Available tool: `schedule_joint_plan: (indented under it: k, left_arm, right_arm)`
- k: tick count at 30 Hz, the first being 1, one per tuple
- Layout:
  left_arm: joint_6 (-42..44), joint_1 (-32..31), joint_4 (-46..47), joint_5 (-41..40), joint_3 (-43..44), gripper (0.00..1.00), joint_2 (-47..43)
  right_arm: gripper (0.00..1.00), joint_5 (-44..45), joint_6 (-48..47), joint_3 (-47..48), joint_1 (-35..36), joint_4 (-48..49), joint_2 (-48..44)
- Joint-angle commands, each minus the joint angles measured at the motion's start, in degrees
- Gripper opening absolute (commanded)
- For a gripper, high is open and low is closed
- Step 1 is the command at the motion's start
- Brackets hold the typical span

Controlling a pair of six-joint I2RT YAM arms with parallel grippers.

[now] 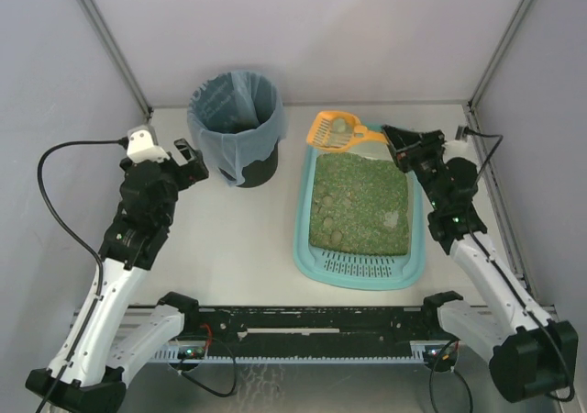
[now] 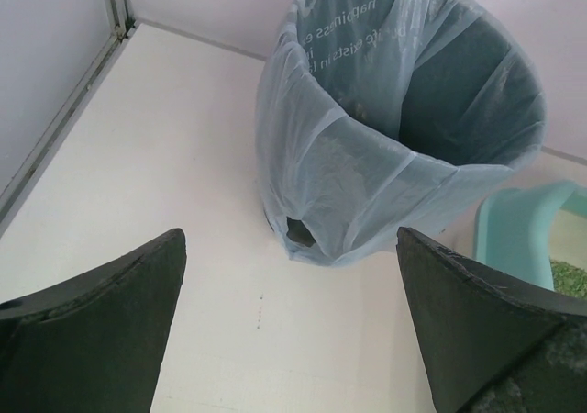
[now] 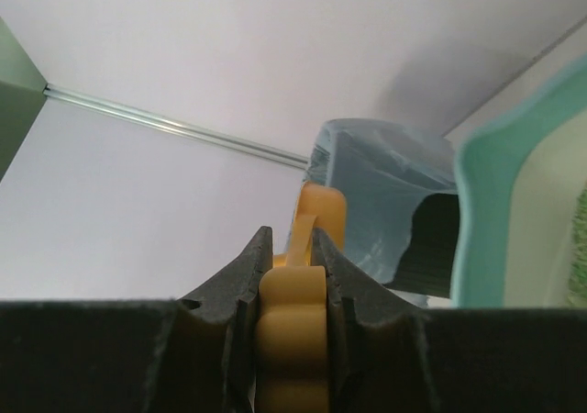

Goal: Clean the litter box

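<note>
1. The litter box lies on the right half of the table, just left of the right arm. Its slotted grille is at the near end and green litter covers most of the rest.
2. Several pale round lumps lie in the litter, mostly at the left side.
3. The right gripper is clenched on the handle of the orange scoop. The head of the scoop is at the far left corner of the box and carries pale lumps. Whether it rests on the rim, I cannot tell.
4. The black bin, lined with a blue bag, stands left of the scoop, near the box but apart from it. The bag hangs down over the bin's outer wall.
5. The left gripper hovers just beside the bin on its left, released, jaws wide and grasping nothing.
6. The rear wall is close behind the bin and the scoop.
</note>
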Motion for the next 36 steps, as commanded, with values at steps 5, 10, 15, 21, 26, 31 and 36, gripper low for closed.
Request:
schedule_joint_plan:
  k: [5,10,15,21,26,31,36]
  left_arm:
    - [-1.3,1.0,1.2,-0.9,-1.4,1.0,0.0]
    - [-1.4,1.5,1.2,-0.7,-1.4,1.0,0.1]
    - [-1.7,1.8,1.3,0.5,-1.5,1.0,0.5]
    - [-1.5,1.9,1.3,0.9,-1.5,1.0,0.5]
    - [-1.5,2.0,1.4,1.6,-1.6,1.0,0.7]
    - [-1.5,2.1,1.6,2.1,-1.6,1.0,0.9]
    - [-1.5,2.3,1.7,2.8,-1.6,1.0,1.3]
  right_arm:
    - [0.0,13.8,-4.7,17.3,11.9,1.4,14.6]
    - [0.0,15.2,-10.4,29.4,16.6,2.9,26.6]
    - [0.0,14.7,-17.9,39.4,19.3,4.1,37.0]
    - [0.0,11.5,-32.0,50.4,21.6,3.4,45.9]
    - [0.0,4.3,-42.1,57.4,22.2,3.2,50.0]
    - [0.0,2.7,-52.7,61.1,24.1,3.4,51.2]
    - [0.0,4.2,-61.8,62.7,26.2,2.3,50.4]
